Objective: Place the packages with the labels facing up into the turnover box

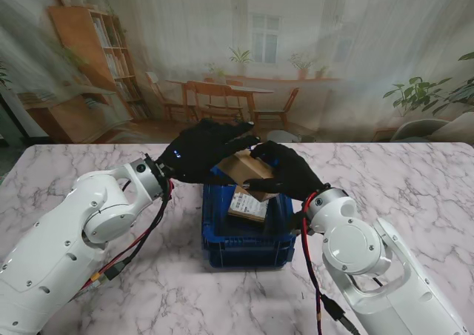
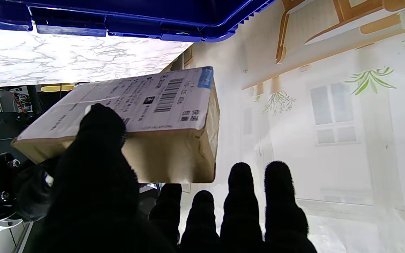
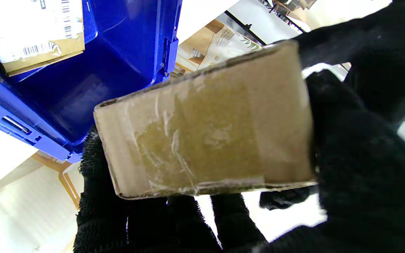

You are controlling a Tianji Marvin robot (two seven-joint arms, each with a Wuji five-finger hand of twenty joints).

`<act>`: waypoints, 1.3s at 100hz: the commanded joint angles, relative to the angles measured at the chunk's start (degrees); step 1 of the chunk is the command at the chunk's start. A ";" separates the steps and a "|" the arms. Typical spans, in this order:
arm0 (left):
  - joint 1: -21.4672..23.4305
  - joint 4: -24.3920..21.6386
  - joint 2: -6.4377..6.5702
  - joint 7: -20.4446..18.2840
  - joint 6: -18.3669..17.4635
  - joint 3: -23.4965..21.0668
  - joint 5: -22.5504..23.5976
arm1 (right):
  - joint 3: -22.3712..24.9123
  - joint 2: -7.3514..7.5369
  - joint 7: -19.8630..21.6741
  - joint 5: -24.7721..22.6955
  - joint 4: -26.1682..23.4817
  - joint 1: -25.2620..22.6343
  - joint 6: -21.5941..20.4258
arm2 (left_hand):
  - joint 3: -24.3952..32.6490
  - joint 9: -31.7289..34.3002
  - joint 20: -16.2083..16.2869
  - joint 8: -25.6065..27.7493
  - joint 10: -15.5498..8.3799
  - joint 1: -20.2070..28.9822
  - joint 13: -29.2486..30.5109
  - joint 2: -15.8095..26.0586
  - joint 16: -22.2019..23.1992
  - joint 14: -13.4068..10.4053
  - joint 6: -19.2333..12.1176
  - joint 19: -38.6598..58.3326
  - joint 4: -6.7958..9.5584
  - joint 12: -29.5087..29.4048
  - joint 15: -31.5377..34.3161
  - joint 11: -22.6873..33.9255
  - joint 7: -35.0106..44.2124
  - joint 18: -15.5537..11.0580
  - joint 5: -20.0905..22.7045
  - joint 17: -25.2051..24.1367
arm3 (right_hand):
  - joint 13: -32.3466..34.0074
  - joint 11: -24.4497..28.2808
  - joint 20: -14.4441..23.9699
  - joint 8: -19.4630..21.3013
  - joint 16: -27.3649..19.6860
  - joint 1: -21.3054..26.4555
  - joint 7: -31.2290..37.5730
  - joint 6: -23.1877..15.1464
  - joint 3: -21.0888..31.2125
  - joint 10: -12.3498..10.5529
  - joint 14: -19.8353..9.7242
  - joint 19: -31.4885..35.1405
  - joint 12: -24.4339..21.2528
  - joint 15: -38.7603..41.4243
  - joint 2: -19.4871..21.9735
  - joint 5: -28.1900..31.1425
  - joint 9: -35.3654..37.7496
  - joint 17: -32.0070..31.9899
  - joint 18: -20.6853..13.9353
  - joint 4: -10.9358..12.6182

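Note:
A brown cardboard package point(image 1: 246, 168) hangs over the far edge of the blue turnover box point(image 1: 244, 250), held by my gloved right hand. My left hand point(image 1: 204, 150) lies over it from the left, its thumb point(image 2: 97, 168) over the white barcode label, which faces the table in the left wrist view. The stand view shows only the package's plain brown side on top. My right hand point(image 1: 285, 173) grips the package from the right, fingers point(image 3: 97, 196) against its taped face point(image 3: 206, 123). A second package point(image 1: 249, 204) lies inside the box with its label up.
The box stands at the middle of the marble table point(image 1: 415, 179), between my two arms. Its blue rim point(image 2: 135, 21) is close under the held package. A printed room backdrop stands behind the table's far edge.

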 commanded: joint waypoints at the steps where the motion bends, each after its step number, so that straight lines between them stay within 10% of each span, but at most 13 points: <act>1: -0.83 0.73 -0.21 -0.37 -0.08 0.56 0.02 | -0.25 0.05 0.51 0.28 0.01 0.22 0.44 | 0.19 1.93 0.98 2.16 -1.46 5.33 1.46 3.79 0.71 -1.39 -2.40 1.48 0.13 1.46 0.56 2.29 1.60 -0.83 1.89 0.13 | 4.93 2.34 0.89 -0.04 2.60 12.23 0.46 0.91 13.90 -2.43 -6.40 8.71 1.07 10.14 5.31 1.96 2.34 4.90 -6.06 3.66; 38: -3.66 4.86 -0.68 2.89 1.10 3.76 -0.60 | 0.30 0.15 2.06 3.93 -0.93 -0.25 2.21 | -0.23 19.66 5.51 20.04 -5.04 13.83 8.70 7.09 13.15 -2.79 -6.26 9.27 0.15 17.64 7.63 14.46 20.01 -2.59 8.88 3.28 | 4.55 1.39 0.75 -0.41 2.59 12.14 -0.57 1.26 13.18 -2.14 -5.87 8.65 0.58 9.82 5.91 1.91 2.14 4.85 -5.43 3.67; 45: -3.92 5.33 -0.70 3.19 1.39 4.03 -0.47 | 0.49 0.16 2.34 4.77 -1.20 -0.47 2.49 | 0.43 20.88 6.08 20.08 -4.87 14.85 9.03 6.85 16.15 -1.81 -6.08 10.56 -0.04 24.39 8.59 14.77 20.99 -3.07 8.80 3.86 | 4.56 1.21 0.74 -0.53 2.59 12.21 -0.87 1.31 13.15 -2.09 -5.71 8.65 0.47 9.76 6.10 2.03 2.18 4.85 -5.42 3.71; 78: -4.53 6.27 -0.56 3.51 2.35 4.54 0.75 | 0.47 0.20 3.19 6.78 -1.29 -0.30 3.38 | -1.06 20.12 7.28 13.02 -3.46 13.67 9.26 8.06 19.95 -1.43 -3.98 12.58 0.48 22.15 10.75 16.45 19.32 -2.93 7.58 4.19 | 4.70 0.94 0.67 -0.77 2.60 12.37 -1.55 1.62 13.22 -1.93 -5.48 8.67 0.29 9.60 6.48 2.40 2.32 5.18 -5.07 3.76; 90: -4.78 7.14 -0.65 4.39 2.58 4.77 0.66 | 0.20 0.16 3.15 6.82 -1.22 -0.03 3.60 | 0.57 24.03 8.16 19.38 -3.44 16.61 10.63 6.28 21.89 -1.30 -4.98 13.81 0.10 35.37 12.39 14.14 23.38 -3.01 8.77 5.02 | 4.77 0.83 0.64 -0.78 2.60 12.34 -1.66 1.61 13.19 -1.88 -5.40 8.67 0.21 9.55 6.55 2.45 2.46 5.19 -5.09 3.76; 130: -5.48 7.80 -1.13 1.98 3.38 6.02 -3.88 | 0.44 -0.01 2.78 7.85 -1.09 -0.12 3.74 | 0.72 34.57 9.27 22.85 -4.69 19.13 14.65 6.05 24.27 -1.74 -6.01 16.27 -0.08 45.35 14.71 7.85 33.89 -2.82 11.82 7.53 | 3.12 -0.19 0.01 -1.37 1.64 11.38 -3.54 1.65 10.65 -2.03 -4.36 6.80 -0.29 6.93 7.48 2.34 1.79 2.86 -3.66 3.66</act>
